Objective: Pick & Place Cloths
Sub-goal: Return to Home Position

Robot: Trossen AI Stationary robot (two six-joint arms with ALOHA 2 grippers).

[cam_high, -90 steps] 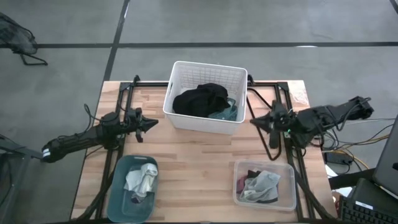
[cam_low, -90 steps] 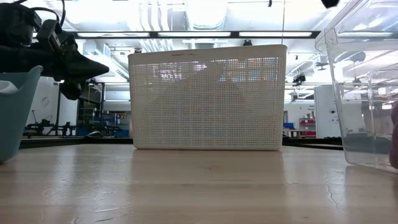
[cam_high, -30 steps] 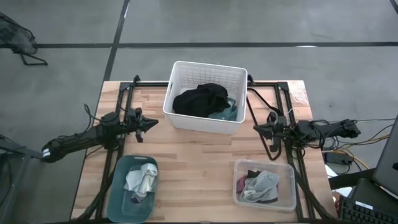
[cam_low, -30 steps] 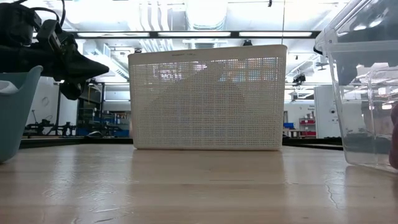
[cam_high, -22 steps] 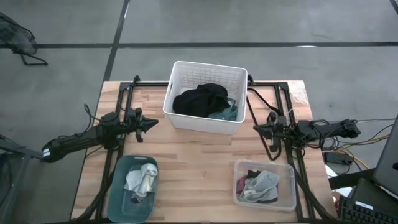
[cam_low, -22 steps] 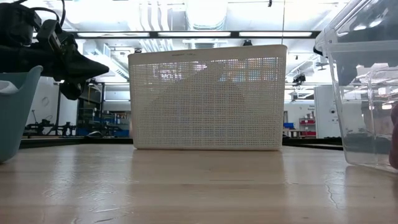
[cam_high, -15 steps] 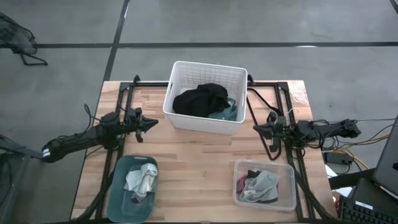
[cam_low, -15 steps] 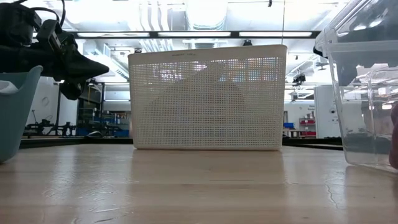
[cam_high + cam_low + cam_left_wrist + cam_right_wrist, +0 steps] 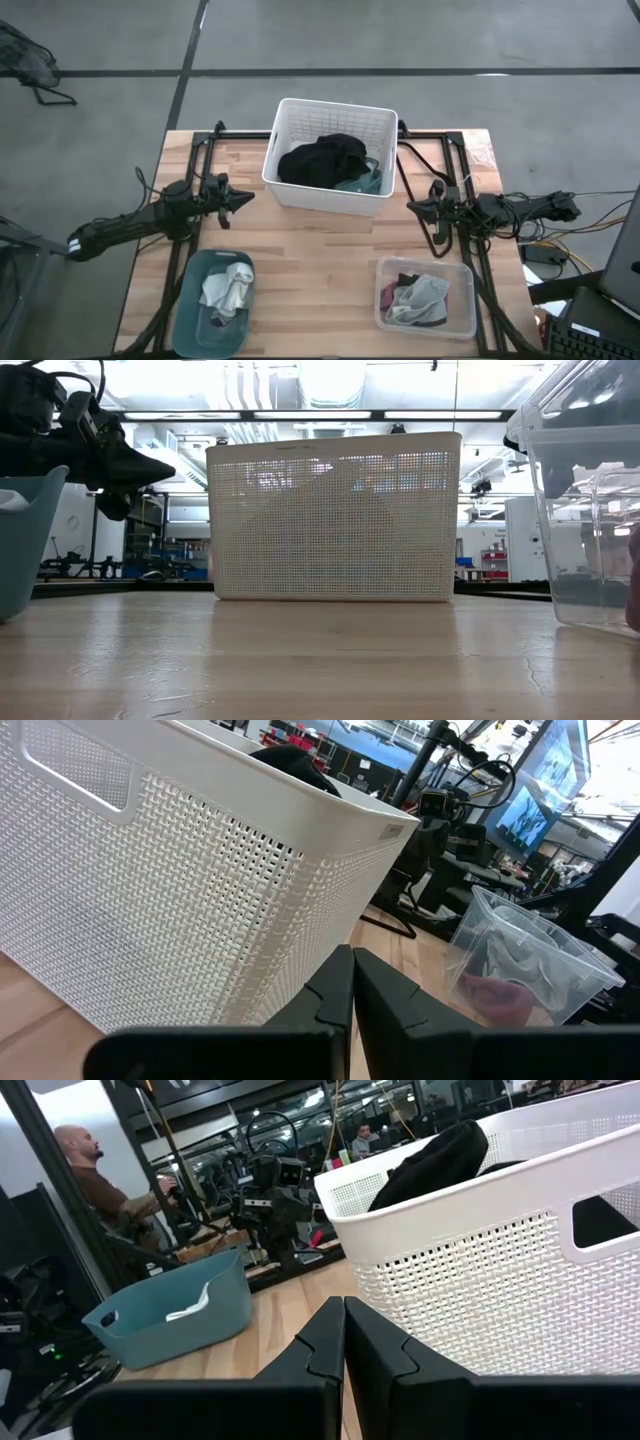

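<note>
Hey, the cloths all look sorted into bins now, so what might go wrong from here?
The black cloth is heaped above the rim of the white bin, so it might slump over the side. The left gripper and right gripper, both with fingers shut, sit close beside that bin; a careless next move might nudge it.
</note>
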